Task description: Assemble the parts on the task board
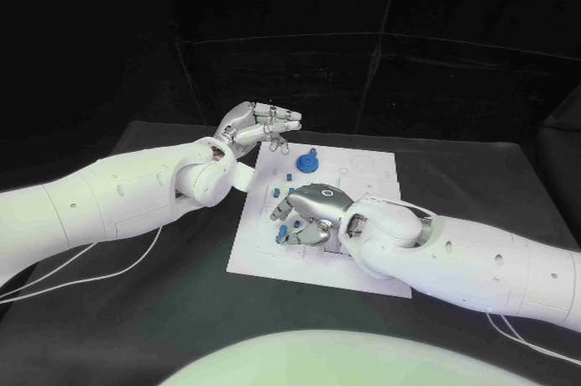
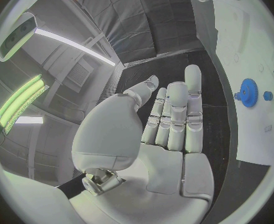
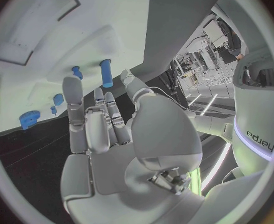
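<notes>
the right hand (image 1: 317, 211) hangs low over the middle of the task board (image 1: 363, 172), palm down, fingers (image 3: 72, 92) spread and reaching toward a cluster of small blue parts. in the right wrist view a blue peg (image 3: 106, 72) stands just beyond the fingertips, a shorter blue piece (image 3: 77, 72) beside it, and nothing lies between the fingers — the hand looks released and empty, though whether a fingertip already touches a part under the palm in the head view cannot be told. a blue gear (image 1: 309, 161) sits further up the board, well beyond these fingers and nearer the left hand (image 1: 252, 124).

the left hand hovers off the board's far corner, above the black surface (image 1: 158, 285); its fingers (image 2: 174, 114) are curled loosely together with nothing in them, the gear lying off to their side on the board in the left wrist view.

judging by this, the step in hand is the right hand's reach for one of the small parts near the board's centre — a pick not yet made. the next move seems to call for lowering the fingertips around a single peg, thumb opposite a finger, without knocking its close neighbours. the parts are small and crowded, so a narrow pinch would likely serve better than a full wrap.
</notes>
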